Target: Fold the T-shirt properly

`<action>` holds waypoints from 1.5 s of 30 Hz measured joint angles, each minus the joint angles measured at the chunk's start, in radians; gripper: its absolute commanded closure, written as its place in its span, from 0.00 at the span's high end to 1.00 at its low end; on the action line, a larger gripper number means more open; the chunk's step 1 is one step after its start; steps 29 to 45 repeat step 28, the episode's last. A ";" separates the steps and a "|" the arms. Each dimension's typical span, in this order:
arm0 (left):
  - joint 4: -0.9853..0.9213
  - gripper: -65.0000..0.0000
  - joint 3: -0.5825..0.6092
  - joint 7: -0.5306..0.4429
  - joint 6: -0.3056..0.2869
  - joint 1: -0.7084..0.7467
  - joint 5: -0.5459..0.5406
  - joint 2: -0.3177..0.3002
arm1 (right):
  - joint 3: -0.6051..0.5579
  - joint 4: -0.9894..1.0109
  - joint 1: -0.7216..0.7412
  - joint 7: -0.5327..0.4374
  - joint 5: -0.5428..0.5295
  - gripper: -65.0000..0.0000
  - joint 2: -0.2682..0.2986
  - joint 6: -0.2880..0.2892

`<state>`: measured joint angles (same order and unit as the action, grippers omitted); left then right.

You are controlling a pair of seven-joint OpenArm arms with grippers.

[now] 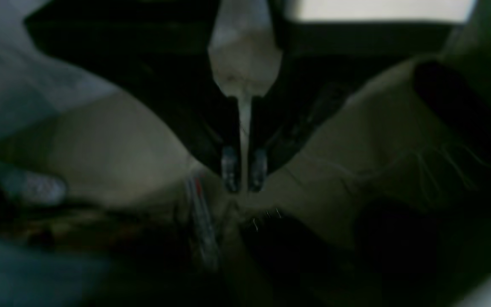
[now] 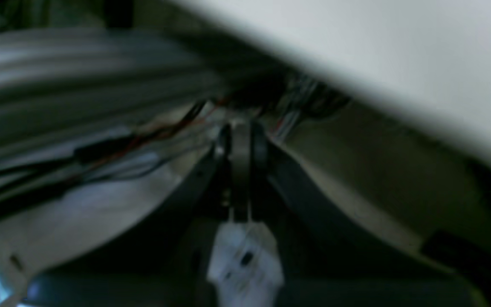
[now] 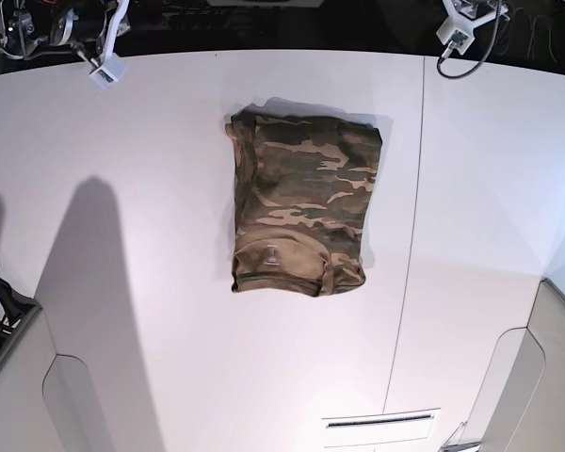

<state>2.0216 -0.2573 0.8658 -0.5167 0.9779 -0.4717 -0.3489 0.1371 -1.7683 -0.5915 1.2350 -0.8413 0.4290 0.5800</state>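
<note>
White tabletop (image 3: 151,282), seam running front to back right of centre. Folded camouflage T-shirt (image 3: 301,217) lying mid-table, nearer far edge.

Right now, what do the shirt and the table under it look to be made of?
The T-shirt: soft woven or knit cloth, matte, judging by its rumpled edges, rolled hem and creases across the camouflage print; the exact fibre cannot be told. The table: a hard, smooth white surface, probably laminate or painted board, with a faint sheen, sharp shadows and a thin straight seam running down its right part.
</note>
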 measured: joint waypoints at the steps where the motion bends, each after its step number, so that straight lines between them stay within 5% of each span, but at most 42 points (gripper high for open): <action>1: -0.033 0.07 0.001 -0.003 0.000 0.010 0.000 0.000 | 0.000 0.001 -0.029 -0.002 -0.003 0.00 -0.003 0.000; 7: -0.330 0.07 0.025 -0.069 -0.010 0.000 0.003 -0.009 | -0.002 0.005 -0.142 -0.004 0.049 0.00 -0.027 0.000; 12: -0.578 0.07 0.172 -0.156 -0.030 -0.060 0.011 -0.061 | -0.056 0.007 -0.188 -0.016 0.121 0.00 -0.025 -0.004; 18: -0.800 0.07 0.354 -0.165 -0.029 -0.232 0.030 -0.041 | -0.177 0.111 -0.183 -0.148 0.298 0.00 -0.027 -0.080; 22: -0.928 0.07 0.424 -0.164 0.040 -0.335 0.048 -0.003 | -0.266 0.266 -0.131 -0.159 0.385 0.00 -0.027 -0.154; 25: -1.005 0.07 0.466 -0.165 0.045 -0.404 0.085 0.018 | -0.288 0.406 -0.066 -0.166 0.422 0.00 -0.051 -0.157; 28: -1.062 0.07 0.487 -0.164 0.045 -0.453 0.087 0.041 | -0.289 0.554 0.007 -0.171 0.419 0.00 -0.081 -0.158; 45: -1.062 0.07 0.487 -0.164 0.045 -0.453 0.087 0.041 | -0.289 0.554 0.007 -0.171 0.419 0.00 -0.081 -0.158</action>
